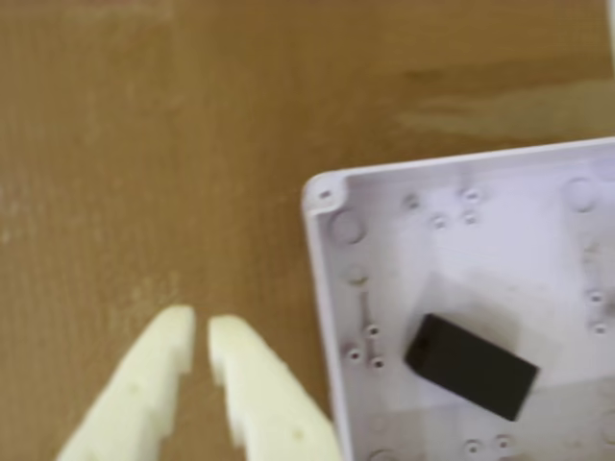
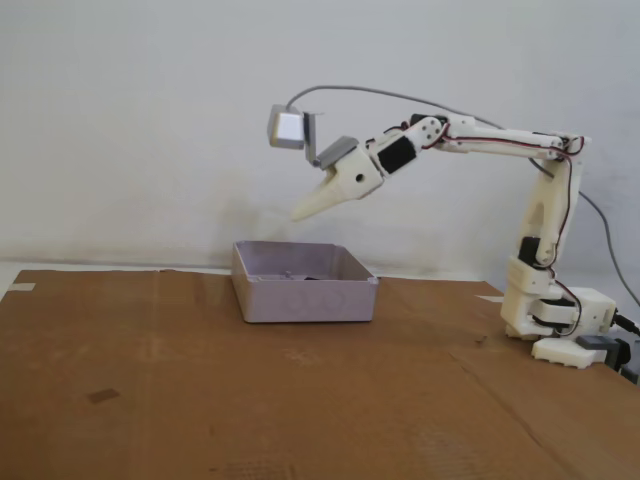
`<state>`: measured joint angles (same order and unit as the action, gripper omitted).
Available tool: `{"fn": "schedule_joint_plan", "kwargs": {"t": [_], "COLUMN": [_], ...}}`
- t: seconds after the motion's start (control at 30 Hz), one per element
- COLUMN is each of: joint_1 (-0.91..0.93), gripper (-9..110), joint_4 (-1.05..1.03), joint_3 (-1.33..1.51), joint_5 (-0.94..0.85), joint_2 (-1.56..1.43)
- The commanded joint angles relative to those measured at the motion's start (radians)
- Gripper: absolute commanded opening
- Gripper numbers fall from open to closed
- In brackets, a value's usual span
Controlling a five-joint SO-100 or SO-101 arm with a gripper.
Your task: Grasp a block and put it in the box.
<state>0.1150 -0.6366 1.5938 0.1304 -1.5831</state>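
1. I see the block (image 1: 470,366) lying flat on the floor of the box (image 1: 332,288) in the wrist view, so the main part of the task looks done to me.
2. The jaws (image 1: 202,338) are almost together, only a thin gap between the tips, and they hold nothing.
3. In the wrist view the block lies to the right of the jaws and slightly lower, past the box's left wall. Its long axis runs diagonally, from upper left to lower right.
4. In the fixed view the arm (image 2: 500,140) reaches out from its base, and the jaws hang high above the box's left part, well apart from it (pointing down and to the left).
5. I judge that the next move is only to draw the arm back; no new grasp seems needed.
6. Hard to make out: the wrist view cuts off the box at right and bottom, and in the fixed view the box wall hides the block almost fully.
7. The cardboard-covered counter (image 2: 200,380) carries the box.
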Motion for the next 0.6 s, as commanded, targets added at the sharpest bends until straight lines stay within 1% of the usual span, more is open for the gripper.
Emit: {"fn": "schedule_joint_plan", "kwargs": {"t": [0.0,0.23,0.57], "joint_1": [-0.034,-0.048,-0.048], "gripper": [0,0,0], "joint_4": [0.003,0.003,0.015], "joint_3": [-0.015,0.044,0.311], "joint_5": [0.003,0.006,0.008], "joint_2": [-0.147,-0.198,-0.426]}}
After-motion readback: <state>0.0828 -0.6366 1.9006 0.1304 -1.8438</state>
